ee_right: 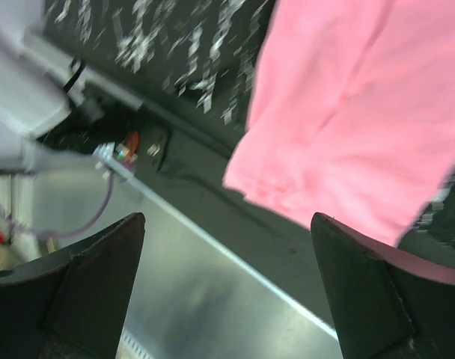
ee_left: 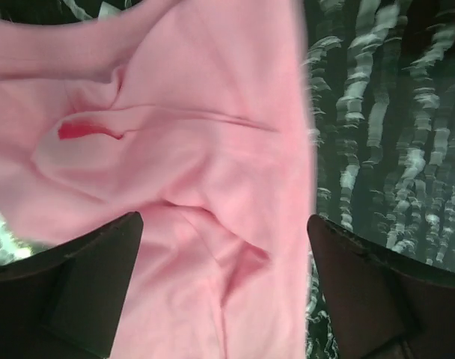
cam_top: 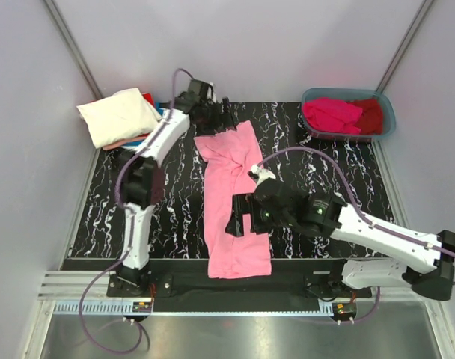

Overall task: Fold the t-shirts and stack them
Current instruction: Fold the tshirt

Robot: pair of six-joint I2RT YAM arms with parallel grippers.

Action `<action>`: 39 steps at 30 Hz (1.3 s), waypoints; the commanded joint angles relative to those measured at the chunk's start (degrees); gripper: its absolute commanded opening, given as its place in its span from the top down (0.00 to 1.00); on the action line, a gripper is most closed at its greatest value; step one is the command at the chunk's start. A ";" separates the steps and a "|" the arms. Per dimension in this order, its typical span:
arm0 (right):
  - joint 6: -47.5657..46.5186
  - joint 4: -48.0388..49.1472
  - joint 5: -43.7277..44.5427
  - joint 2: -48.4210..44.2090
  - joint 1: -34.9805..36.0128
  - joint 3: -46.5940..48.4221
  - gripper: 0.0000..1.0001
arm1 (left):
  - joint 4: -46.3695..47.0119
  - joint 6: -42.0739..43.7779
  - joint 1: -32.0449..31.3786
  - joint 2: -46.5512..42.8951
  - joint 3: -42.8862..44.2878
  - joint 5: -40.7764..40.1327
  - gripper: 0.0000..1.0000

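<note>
Pink tee (cam_top: 235,202): lay long and narrow down the middle of the table (cam_top: 175,217), from the far side to the near edge, hem hanging a bit over that edge.
Look: bunched and wrinkled at the far end, flatter at the near end.
Feel: soft, thin and light by the look of it; would likely flop, sag and slide when lifted.
Where to grab: probably at two corners or along one edge, pinched tight, one arm at each end.
Left gripper (cam_top: 226,114): jaws wide apart, nothing held, right above the far, wrinkled end of the pink tee.
Right gripper (cam_top: 237,218): jaws wide apart, nothing held, above the near half of the pink tee.
Stack (cam_top: 121,116): sat at the far left corner, cream tee on top, bits of red and blue showing under it.
Tub (cam_top: 385,120): sat at the far right corner, with a magenta tee (cam_top: 331,114) and a dark red tee (cam_top: 370,112) inside, not yet folded.
Table: flat black top with white marble streaks, looked smooth, so cloth could slip on it.
Near edge: metal rail (cam_top: 235,298) and shiny plate just past the hem.
Room: plain pale walls on three sides, close around the table.
</note>
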 commanded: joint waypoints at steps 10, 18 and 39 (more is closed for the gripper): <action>-17.00 -10.15 8.89 26.15 -23.94 21.92 0.00 | -11.95 6.41 2.96 -45.29 -19.23 -13.50 0.01; -26.06 -14.54 17.60 52.42 -26.59 53.69 0.04 | -8.96 9.56 2.87 -73.34 -49.49 -17.90 0.01; -18.62 -11.83 4.16 93.58 -37.22 91.11 0.32 | -1.93 11.76 2.78 -88.83 -69.02 -19.83 0.01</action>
